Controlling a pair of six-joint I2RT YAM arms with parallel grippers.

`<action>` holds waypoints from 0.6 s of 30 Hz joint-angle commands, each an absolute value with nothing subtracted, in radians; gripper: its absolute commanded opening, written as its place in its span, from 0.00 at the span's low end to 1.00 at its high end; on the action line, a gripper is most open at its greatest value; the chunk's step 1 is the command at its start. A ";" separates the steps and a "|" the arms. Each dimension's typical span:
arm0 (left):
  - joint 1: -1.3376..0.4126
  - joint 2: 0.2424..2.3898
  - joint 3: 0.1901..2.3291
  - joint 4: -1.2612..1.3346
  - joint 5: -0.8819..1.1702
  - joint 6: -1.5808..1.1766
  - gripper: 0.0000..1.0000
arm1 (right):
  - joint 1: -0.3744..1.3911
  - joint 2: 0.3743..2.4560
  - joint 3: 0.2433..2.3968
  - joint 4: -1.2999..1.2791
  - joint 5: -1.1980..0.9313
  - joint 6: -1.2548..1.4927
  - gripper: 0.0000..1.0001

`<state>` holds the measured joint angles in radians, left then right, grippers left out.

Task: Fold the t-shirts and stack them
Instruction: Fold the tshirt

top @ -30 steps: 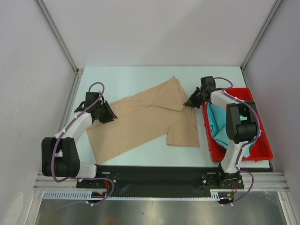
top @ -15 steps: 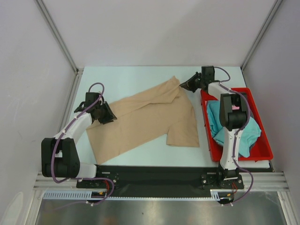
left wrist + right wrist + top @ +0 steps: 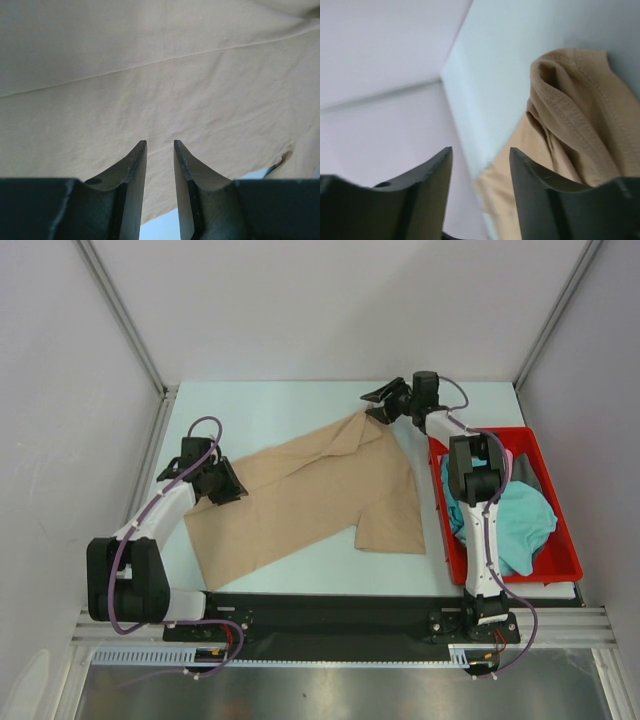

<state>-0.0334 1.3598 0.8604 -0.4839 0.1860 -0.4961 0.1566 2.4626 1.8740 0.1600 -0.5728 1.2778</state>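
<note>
A tan t-shirt (image 3: 310,490) lies spread across the table, one sleeve toward the near right. My left gripper (image 3: 232,488) sits low over its left edge. In the left wrist view its jaws (image 3: 160,142) stand a narrow gap apart, with the tan cloth (image 3: 160,75) showing through the gap and nothing between them. My right gripper (image 3: 372,407) hangs open just past the shirt's far corner. In the right wrist view the jaws (image 3: 481,150) are wide apart and the bunched hem of that corner (image 3: 570,110) lies free to their right. A teal t-shirt (image 3: 510,520) lies crumpled in the red bin.
The red bin (image 3: 447,530) stands at the table's right edge, under the right arm's links. Metal frame posts rise at the far corners. A black base rail (image 3: 330,615) runs along the near edge.
The right gripper carried the shirt's corner toward the far side and leftward, spreading the cloth, then opened and let it go. The left gripper stayed still.
</note>
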 commanded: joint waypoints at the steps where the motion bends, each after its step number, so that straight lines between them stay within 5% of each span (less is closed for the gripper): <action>1: -0.035 1.319 0.879 -0.482 0.176 -0.480 0.34 | 0.133 2.355 2.014 -0.199 -0.586 0.835 0.57; 6: -0.035 1.321 0.868 -0.466 0.196 -0.498 0.33 | 0.163 2.206 1.855 -0.377 -0.522 0.499 0.56; 10: -0.035 1.327 0.864 -0.465 0.218 -0.511 0.33 | 0.167 2.167 1.686 -0.278 -0.583 0.517 0.20; 12: -0.035 1.322 0.864 -0.471 0.235 -0.515 0.33 | 0.182 2.186 1.689 -0.249 -0.638 0.491 0.20; 18: -0.035 1.299 0.868 -0.505 0.239 -0.508 0.33 | 0.219 2.241 1.720 -0.236 -0.653 0.471 0.47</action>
